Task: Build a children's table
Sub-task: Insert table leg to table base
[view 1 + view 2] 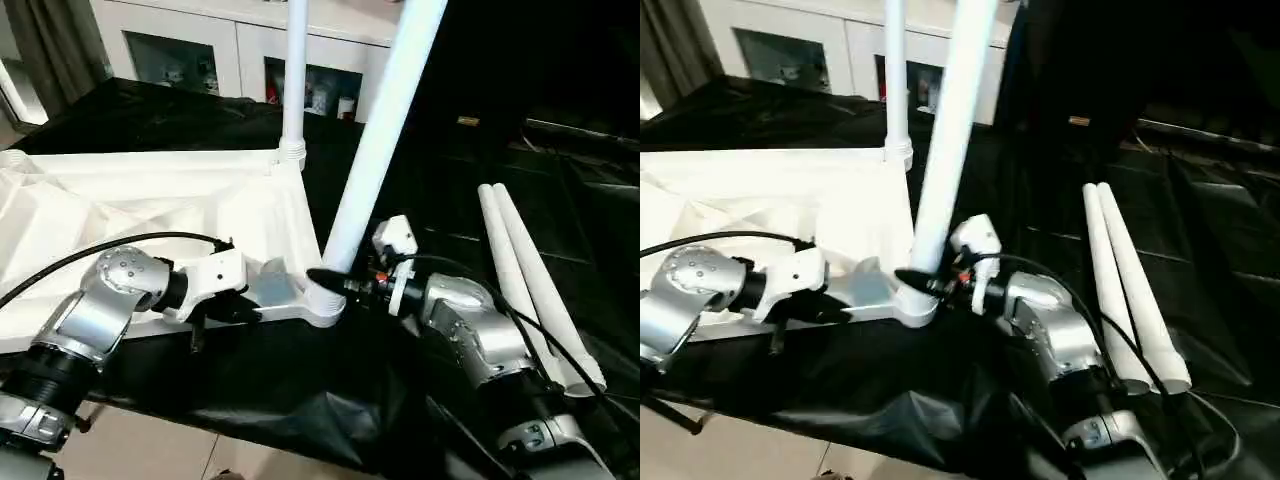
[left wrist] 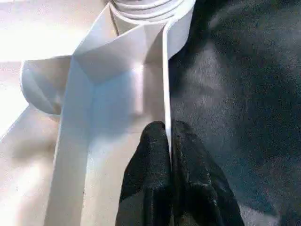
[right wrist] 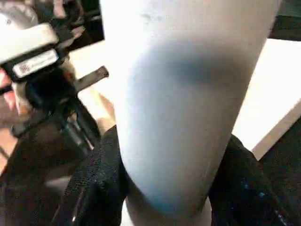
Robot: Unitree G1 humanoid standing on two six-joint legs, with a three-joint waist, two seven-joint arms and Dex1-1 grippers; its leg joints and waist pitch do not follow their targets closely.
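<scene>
Right gripper (image 1: 325, 277) has its two black fingers wrapped around the bottom of a tilted white leg (image 1: 385, 135), right where it goes into the near corner socket (image 1: 322, 300) of the table top (image 1: 150, 210). Left gripper (image 2: 168, 141) is pinched tight on the thin side rim of that same top, just beside the socket. That top lies upside down on a black sheet (image 1: 300, 390), ribbed side up. Another leg (image 1: 294, 80) stands straight in the far corner socket. Two spare legs (image 1: 530, 290) lie side by side on the sheet, well off to the robot's right. White cabinet (image 1: 200, 50) with glass doors sits behind everything.
</scene>
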